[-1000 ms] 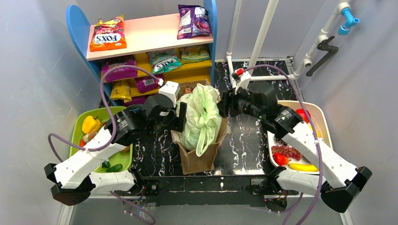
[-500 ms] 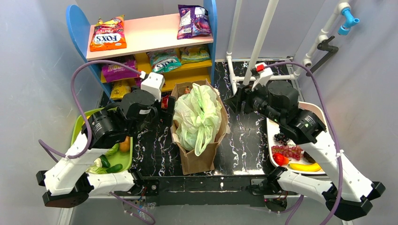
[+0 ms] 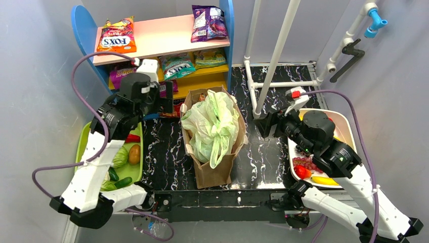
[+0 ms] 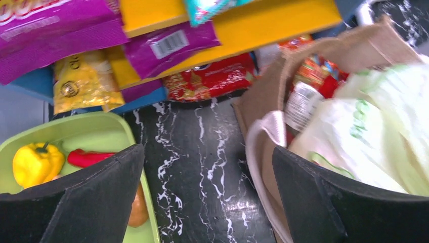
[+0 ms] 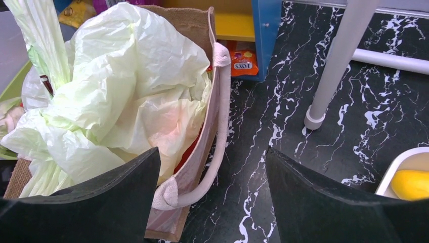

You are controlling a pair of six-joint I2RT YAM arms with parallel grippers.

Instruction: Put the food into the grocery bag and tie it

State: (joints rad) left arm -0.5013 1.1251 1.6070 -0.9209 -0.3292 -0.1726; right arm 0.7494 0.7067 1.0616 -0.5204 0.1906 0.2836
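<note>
The pale-green plastic grocery bag (image 3: 212,126) is bunched up inside a brown paper bag (image 3: 217,174) at the table's middle, one loop hanging over the front. My left gripper (image 3: 168,105) hangs open and empty to the bag's left, near the shelf; in the left wrist view it (image 4: 207,152) frames bare marble. My right gripper (image 3: 264,126) is open and empty to the bag's right, apart from it (image 5: 212,152). Food lies in the green tray (image 3: 83,147): a yellow pepper (image 4: 35,163), a red chilli (image 4: 88,157), an orange-brown piece (image 3: 134,153) and green pieces (image 3: 119,158).
A blue shelf (image 3: 162,40) with snack packets stands behind the left gripper. White pipes (image 3: 275,55) rise behind the right gripper. A white tray (image 3: 346,126) at the right holds grapes (image 3: 308,163), a banana (image 3: 326,180) and a yellow fruit (image 5: 411,183). The paper bag's white handle (image 5: 220,126) hangs out.
Both grippers have opened and drawn back from the grocery bag, the left toward the shelf, the right toward the white tray. The bag stays put in the paper bag.
</note>
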